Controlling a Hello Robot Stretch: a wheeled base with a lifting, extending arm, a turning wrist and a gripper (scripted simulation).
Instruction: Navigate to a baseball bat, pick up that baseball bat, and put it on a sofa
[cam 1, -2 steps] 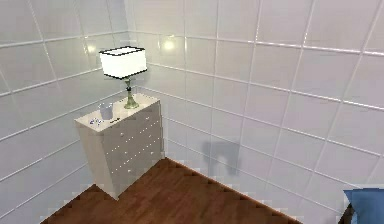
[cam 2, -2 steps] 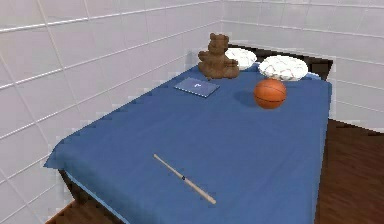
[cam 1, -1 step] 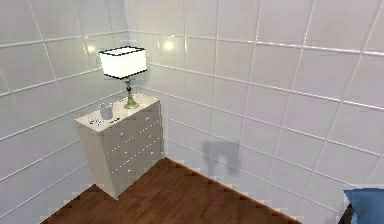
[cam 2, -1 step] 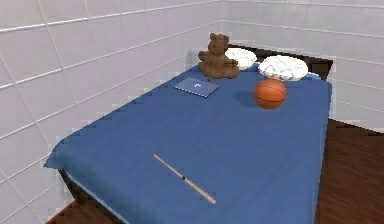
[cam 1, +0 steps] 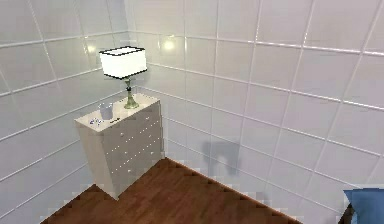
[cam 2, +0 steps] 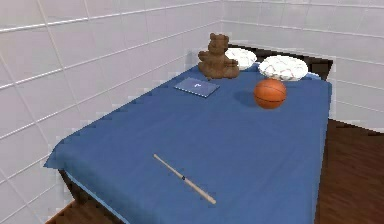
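So far, I judged that only the first step was nearly done. The baseball bat [cam 2: 185, 180] lay flat on the bed [cam 2: 110, 140], near its foot end and well apart from the other things there. It looked untouched, so the pick up and the carry to a sofa were both left to do. I could not tell the state of the gripper.

The bat was long and slim, pale like plain wood, and it lay diagonally on the cover. The cover was smooth blue cloth with almost no folds. Near the head end a brown furry teddy bear [cam 2: 216, 56] sat upright beside puffy white pillows [cam 2: 284, 68], with a round orange ball [cam 2: 270, 93] and a flat blue book [cam 2: 198, 86] near it.

In the forward view a white dresser [cam 1: 125, 145] with drawers carried a lamp [cam 1: 124, 66] with a white shade and a brassy stem. The walls were glossy white tiles and the floor [cam 1: 180, 200] was dark wood.
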